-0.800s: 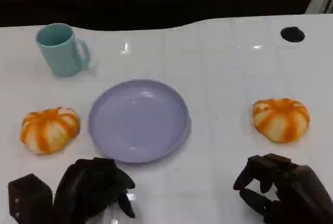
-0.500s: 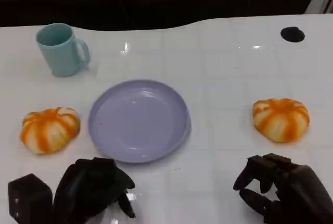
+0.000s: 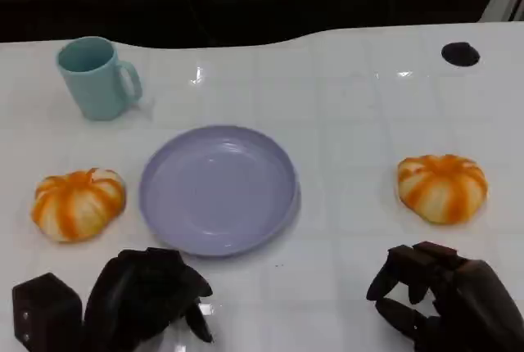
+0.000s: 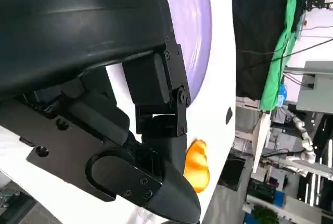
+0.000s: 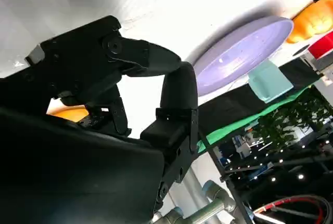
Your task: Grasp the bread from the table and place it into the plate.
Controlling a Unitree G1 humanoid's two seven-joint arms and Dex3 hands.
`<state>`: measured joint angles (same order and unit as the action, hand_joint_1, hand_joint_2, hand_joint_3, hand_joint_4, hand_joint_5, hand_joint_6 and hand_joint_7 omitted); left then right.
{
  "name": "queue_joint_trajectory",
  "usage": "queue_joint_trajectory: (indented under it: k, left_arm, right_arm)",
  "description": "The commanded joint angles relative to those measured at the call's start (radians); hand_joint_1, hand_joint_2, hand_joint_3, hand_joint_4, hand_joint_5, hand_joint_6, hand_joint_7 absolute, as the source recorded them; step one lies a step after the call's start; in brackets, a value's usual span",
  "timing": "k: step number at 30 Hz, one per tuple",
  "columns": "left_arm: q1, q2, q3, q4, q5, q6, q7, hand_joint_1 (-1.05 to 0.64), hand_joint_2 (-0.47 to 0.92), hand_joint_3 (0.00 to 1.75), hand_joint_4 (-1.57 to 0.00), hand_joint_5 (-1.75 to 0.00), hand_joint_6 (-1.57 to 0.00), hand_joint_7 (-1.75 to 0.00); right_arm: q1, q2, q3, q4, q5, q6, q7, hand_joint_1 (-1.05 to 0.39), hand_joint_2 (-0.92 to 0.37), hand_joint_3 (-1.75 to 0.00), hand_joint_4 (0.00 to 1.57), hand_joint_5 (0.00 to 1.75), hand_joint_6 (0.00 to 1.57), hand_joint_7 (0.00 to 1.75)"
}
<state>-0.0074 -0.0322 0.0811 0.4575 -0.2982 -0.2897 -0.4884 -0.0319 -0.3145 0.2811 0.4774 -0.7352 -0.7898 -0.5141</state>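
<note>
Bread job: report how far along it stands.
Nothing looks done: the plate holds nothing. One bread lies on the table left of it, another bread right. Nothing is in hand; the left hand and right hand sit near the table's front edge. Grasping and placing remain.

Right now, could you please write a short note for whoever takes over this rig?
Left hand: near the table's front edge, below the plate, fingers curled, holding nothing.
Right hand: near the front edge, below the right bread, fingers curled, holding nothing.
Plate: purple, mid-table, nothing in it.
Left bread: on the table beside the plate, untouched.
Right bread: on the table, apart from the plate, untouched.
Done: nothing yet.
Left: grasp a bread and place it in the plate.
</note>
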Motion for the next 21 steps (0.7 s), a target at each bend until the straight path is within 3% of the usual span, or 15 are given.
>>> queue_joint_trajectory:
  k: [1,12,15,18,21]
  left_arm:
    - [0.004,0.020,0.007,-0.005,0.000,-0.001,-0.009,-1.05,0.79,0.00,-1.53,-0.84,-1.57,-0.46]
    - [0.002,0.018,0.006,-0.003,0.002,0.002,-0.005,-1.05,0.79,0.00,-1.53,-0.85,-1.57,-0.47]
    - [-0.001,0.017,0.006,0.001,0.001,0.002,-0.006,-1.05,0.79,0.00,-1.53,-0.85,-1.57,-0.47]
    - [-0.003,0.017,0.005,0.005,0.004,-0.002,-0.006,-1.05,0.80,0.00,-1.53,-0.85,-1.57,-0.47]
    - [-0.004,0.017,0.003,0.010,0.010,-0.011,-0.004,-1.05,0.80,0.00,-1.53,-0.85,-1.57,-0.47]
  right_arm:
    - [-0.001,-0.020,-0.003,-0.005,0.005,0.000,-0.009,-0.44,-0.67,-0.74,0.65,1.75,0.59,1.42]
    - [-0.006,-0.016,-0.027,-0.031,0.038,-0.008,-0.016,-0.43,-0.67,-0.73,0.63,1.75,0.61,1.34]
    - [-0.010,-0.013,-0.044,-0.042,0.053,-0.006,-0.010,-0.43,-0.67,-0.73,0.62,1.72,0.65,1.22]
    - [-0.015,-0.018,-0.057,-0.052,0.069,-0.001,0.000,-0.42,-0.71,-0.68,0.64,1.59,0.69,1.03]
    - [-0.016,-0.024,-0.077,-0.080,0.063,0.016,-0.008,-0.42,-0.82,-0.45,0.66,1.37,0.75,0.76]
